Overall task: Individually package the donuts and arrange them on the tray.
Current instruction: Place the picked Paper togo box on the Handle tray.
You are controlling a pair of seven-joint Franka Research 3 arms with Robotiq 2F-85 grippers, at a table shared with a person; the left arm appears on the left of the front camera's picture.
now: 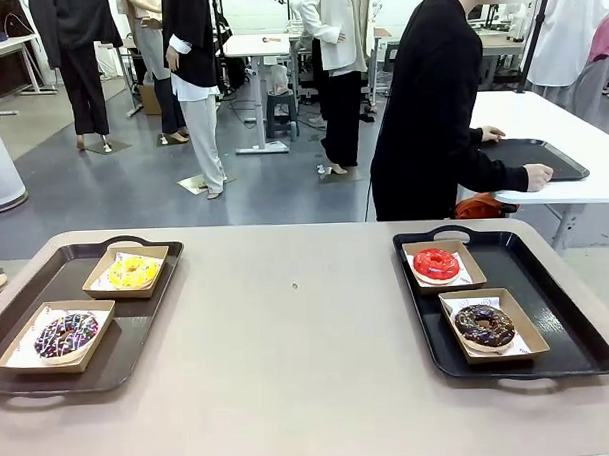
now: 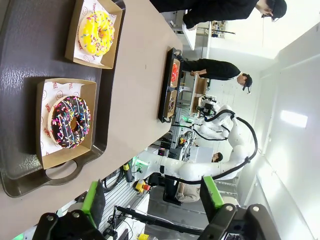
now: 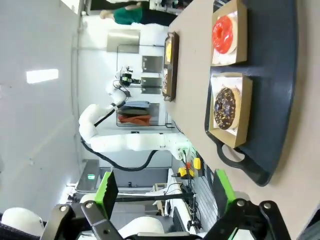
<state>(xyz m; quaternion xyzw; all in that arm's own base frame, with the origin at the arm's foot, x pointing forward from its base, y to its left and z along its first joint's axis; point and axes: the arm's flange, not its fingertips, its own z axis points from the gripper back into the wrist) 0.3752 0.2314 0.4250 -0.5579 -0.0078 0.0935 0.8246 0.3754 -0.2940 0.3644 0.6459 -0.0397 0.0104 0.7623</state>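
Four donuts each lie in a shallow paper-lined cardboard box on two black trays. The left tray (image 1: 147,312) holds the yellow donut (image 1: 133,271) and, nearer me, the dark sprinkled donut (image 1: 66,334). The right tray (image 1: 563,324) carries the red donut (image 1: 436,264) and the chocolate donut (image 1: 484,326). My left gripper (image 2: 152,197) hangs open and high off the table edge, with the sprinkled donut (image 2: 70,122) and yellow donut (image 2: 96,33) ahead of it. My right gripper (image 3: 166,192) is open too, back from the chocolate donut (image 3: 224,108) and red donut (image 3: 222,34).
Bare tabletop (image 1: 288,319) stretches between the two trays. A person in black (image 1: 431,114) stands past the far edge on the right, hands on a white table bearing another black tray (image 1: 537,158). Clothed mannequins stand farther back.
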